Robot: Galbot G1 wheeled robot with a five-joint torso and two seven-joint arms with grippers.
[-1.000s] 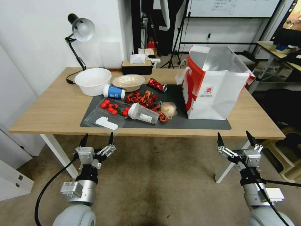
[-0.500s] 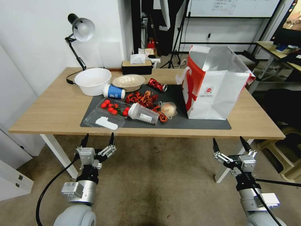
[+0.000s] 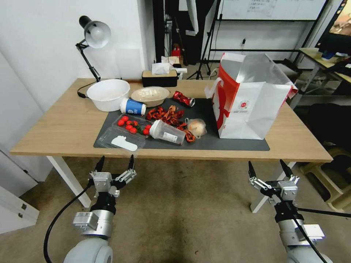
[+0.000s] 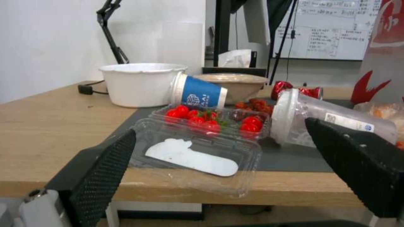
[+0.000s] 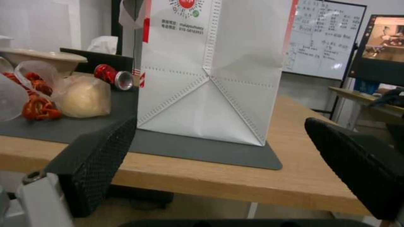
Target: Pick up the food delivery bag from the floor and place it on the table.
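We cannot read the small print under the round logo on the bag (image 3: 252,106), and its far side is hidden behind its own walls. In the left wrist view only a red-and-white strip of the bag (image 4: 385,53) shows at the edge, cut off. In the right wrist view its top (image 5: 210,63) runs out of frame, but a white handle shows at its upper left there. The table (image 3: 62,128) hides the floor (image 3: 190,208) beneath its far half, and its right end runs behind the bag.

The bag stands upright on the right end of the mat (image 3: 208,140), its long axis vertical, mouth open upward with foil lining showing. Its white end panel faces us; its red side faces the food litter to the left. Just beside it lies a wrapped bun (image 3: 197,127).

Our left gripper (image 3: 114,163) hangs below the table's near edge, forearm rising from bottom left, fingers pointing up toward the clear tray (image 3: 120,138), spread wide and empty. Our right gripper (image 3: 267,168) sits the same way at the right, below the edge and in front of the bag, fingers spread wide, nothing between them.
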